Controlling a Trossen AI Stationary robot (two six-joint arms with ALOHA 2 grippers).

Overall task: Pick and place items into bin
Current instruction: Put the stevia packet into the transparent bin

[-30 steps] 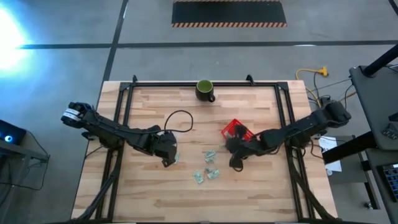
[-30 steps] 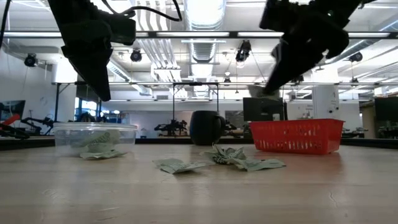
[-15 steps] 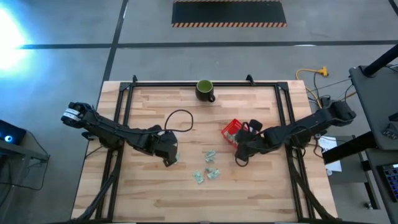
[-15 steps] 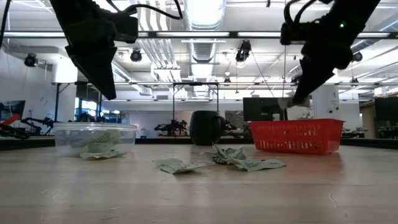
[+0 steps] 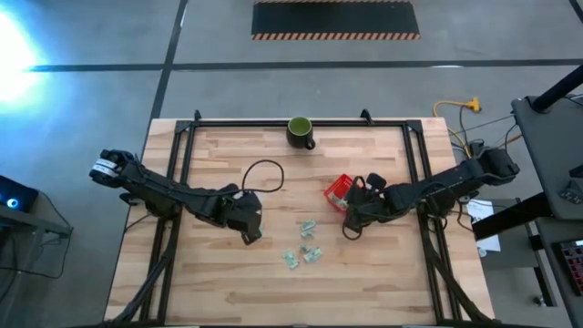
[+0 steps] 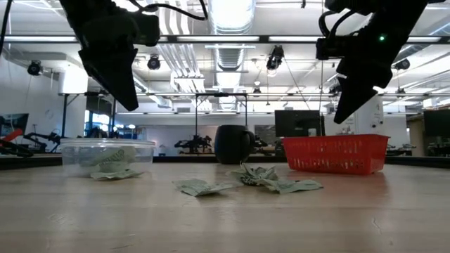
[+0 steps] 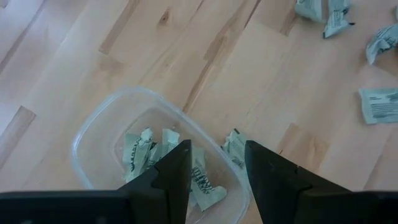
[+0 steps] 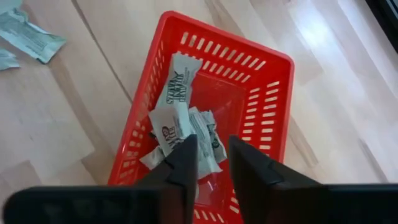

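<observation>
- Red basket (image 8: 261, 93): a slotted plastic bin standing on the wooden table (image 5: 364, 282), right of centre in the high view (image 5: 339, 190). It holds several white-and-green wrapped packets (image 8: 186, 121) piled on its floor, one lying lengthwise toward the far wall.
- Right gripper (image 8: 211, 163): poised directly above the red basket, fingers (image 8: 185, 163) parted by a narrow gap with nothing between them. In the low view it hangs over the basket's rim (image 6: 351, 98).
- Clear tub (image 7: 99, 130): a shallow transparent container with rounded corners on the table's left half, seen in the low view as well (image 6: 107, 153). Inside it lie a few of the pale green-and-white packets (image 7: 140, 152), crumpled together.
- One further packet (image 7: 233, 146) rests at the tub's outer rim; whether it lies inside or just outside the wall cannot be told.
- Left gripper (image 7: 216, 168): held above the clear tub, fingers (image 7: 176, 171) moderately apart and gripping nothing.
- Loose packets (image 5: 308, 246): a small scatter on the bare table between the two containers, visible in the low view as a flat crinkled cluster (image 6: 271, 179).
- Dark green mug (image 5: 300, 131): upright near the table's far edge, well apart from both containers.
</observation>
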